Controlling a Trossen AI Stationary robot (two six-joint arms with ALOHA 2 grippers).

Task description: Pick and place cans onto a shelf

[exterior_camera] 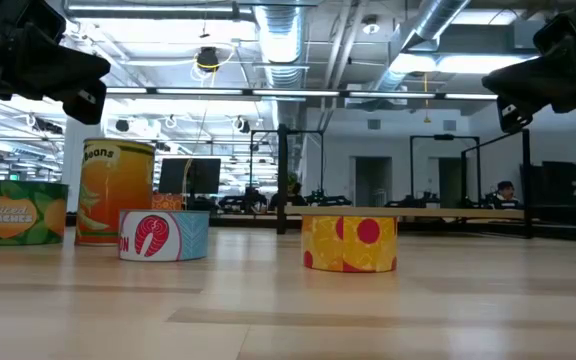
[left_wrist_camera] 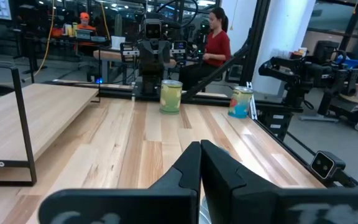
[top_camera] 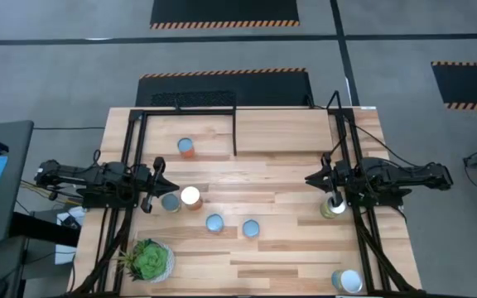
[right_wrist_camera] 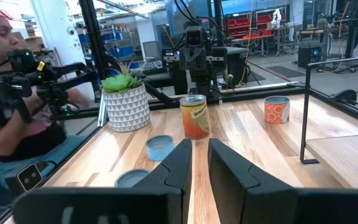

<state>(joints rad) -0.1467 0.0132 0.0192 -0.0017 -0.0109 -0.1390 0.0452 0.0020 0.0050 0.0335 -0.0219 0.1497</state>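
Both grippers hang empty above the table: the left gripper has its fingers closed together, the right gripper keeps a narrow gap. Seven cans show from above, one partly hidden under the right gripper and one near the shelf. Its bare light-wood board sits at the table's far edge.

From overhead we look straight down on the whole table and both arms. Our low camera sits at tabletop height, close behind the short cans, facing the room. Each wrist camera looks level across the table toward the opposite arm, and the right one shares the tall orange can with the low view.
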